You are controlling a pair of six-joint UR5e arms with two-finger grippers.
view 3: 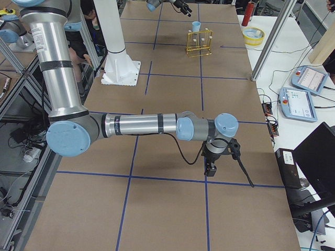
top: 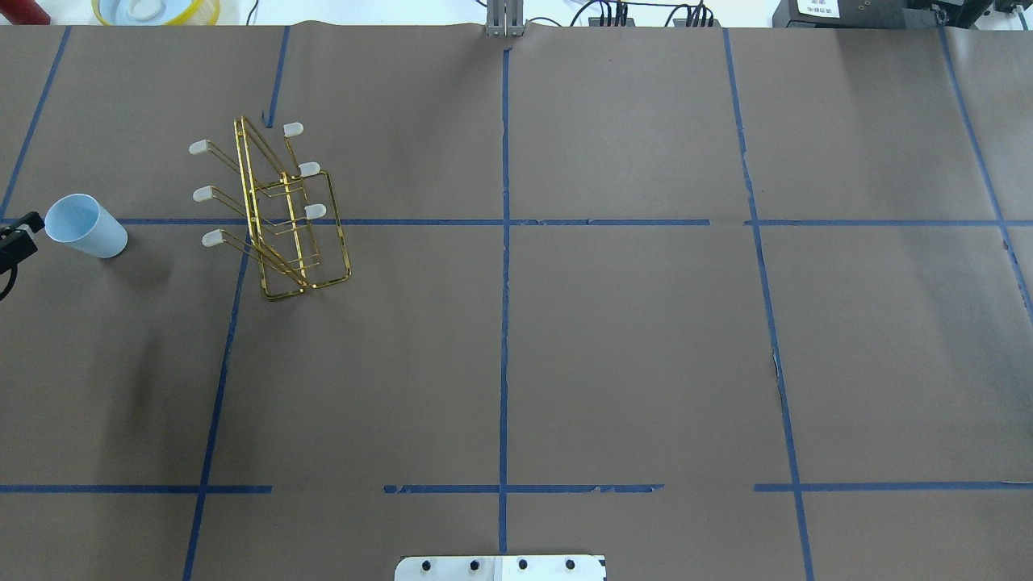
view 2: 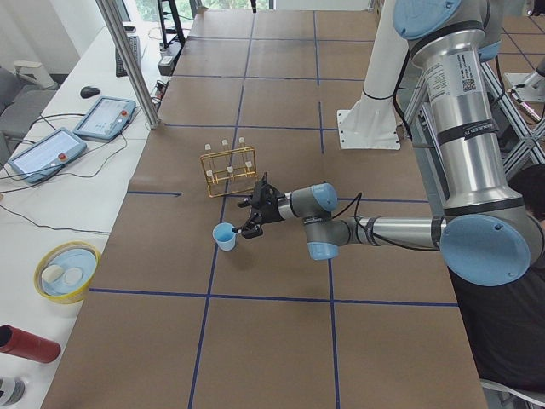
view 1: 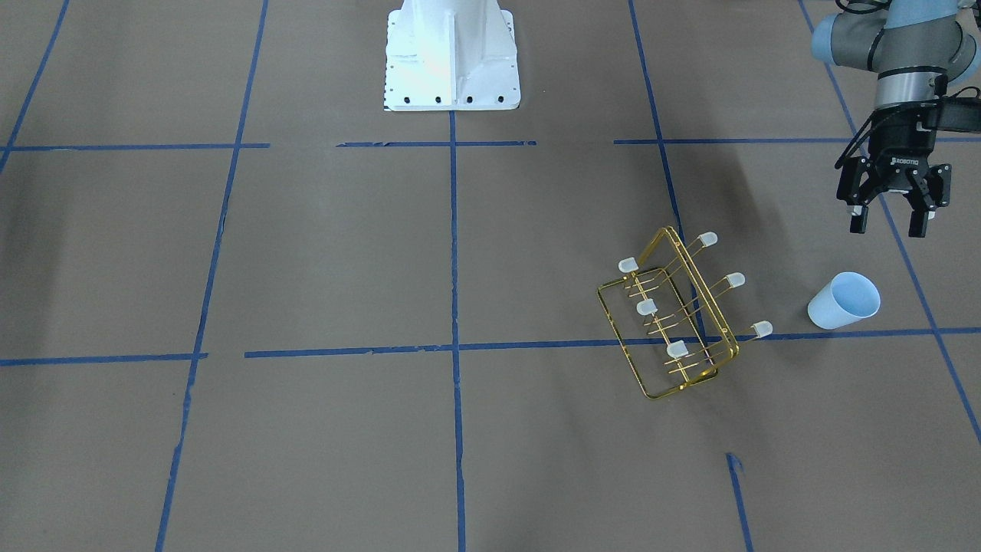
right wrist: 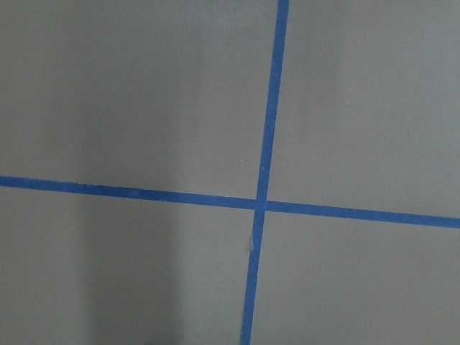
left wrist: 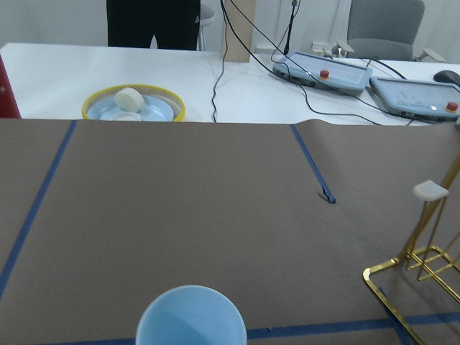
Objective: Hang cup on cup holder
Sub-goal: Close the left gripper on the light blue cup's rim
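Exterior front-facing: "ROBOTIQ" reads in white on the body of the left gripper (view 1: 887,222). Its jaws stand wide apart with nothing between them. A sticker (view 2: 465,83) with a printed code sits on the left arm (view 2: 464,162) in the exterior left view; I cannot read its text.

Hidden or cut off: overhead exterior shows only a sliver of the left gripper at the frame's left edge. The left wrist view cuts the cup (view 1: 843,300) at the bottom edge, so only its rim shows, and cuts the cup holder (view 1: 678,314) at the right edge. The right gripper (view 3: 210,168) shows only in exterior right, pointing down at the table (view 1: 306,268); it is wide open. Its wrist camera shows just a crossing of blue tape (right wrist: 260,203).

Cup: upright on the table, mouth up, long axis vertical. It is on the robot's left of the cup holder and apart from it, near the left gripper but not touching. The cup holder stands on its rectangular base, capped prongs pointing out to both sides.
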